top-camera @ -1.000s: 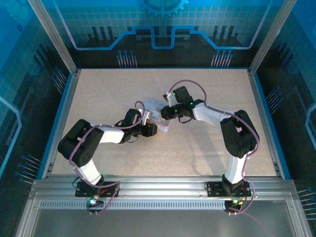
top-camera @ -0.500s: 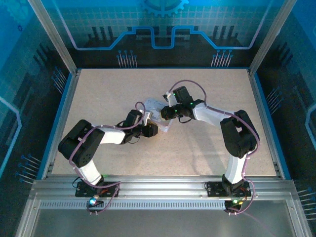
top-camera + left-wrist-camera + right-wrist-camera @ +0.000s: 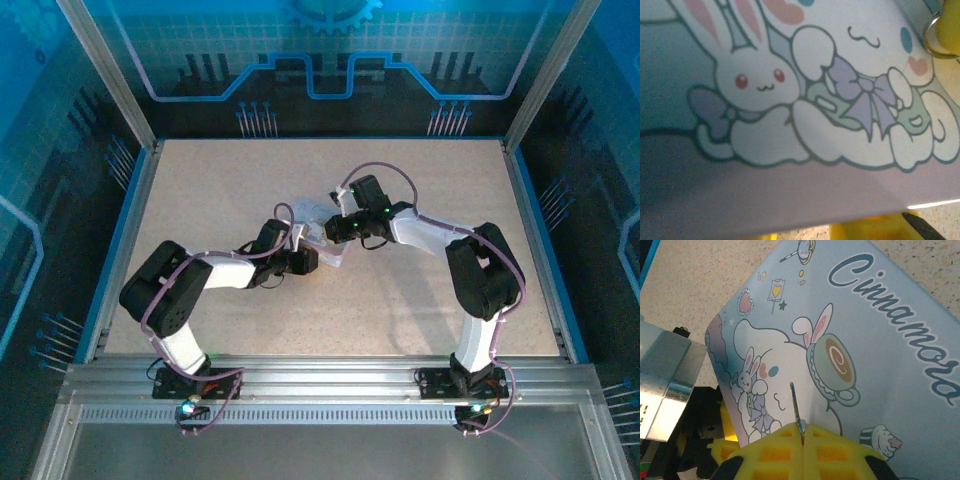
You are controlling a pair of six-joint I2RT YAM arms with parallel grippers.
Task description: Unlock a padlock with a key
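Pale lilac tin (image 3: 312, 216) w/ cartoon bunny print & "Cinnamoro…" script (image 3: 890, 315) — sits mid-desk (image 3: 400, 300), speckled beige top. Blue-lit panels (image 3: 320, 60) at the back — metal frame.

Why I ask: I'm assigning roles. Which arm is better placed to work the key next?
Right. The right gripper is shut on the key, blade pointing out over the tin. The left gripper sits low at the tin's edge, likely better for steadying it.
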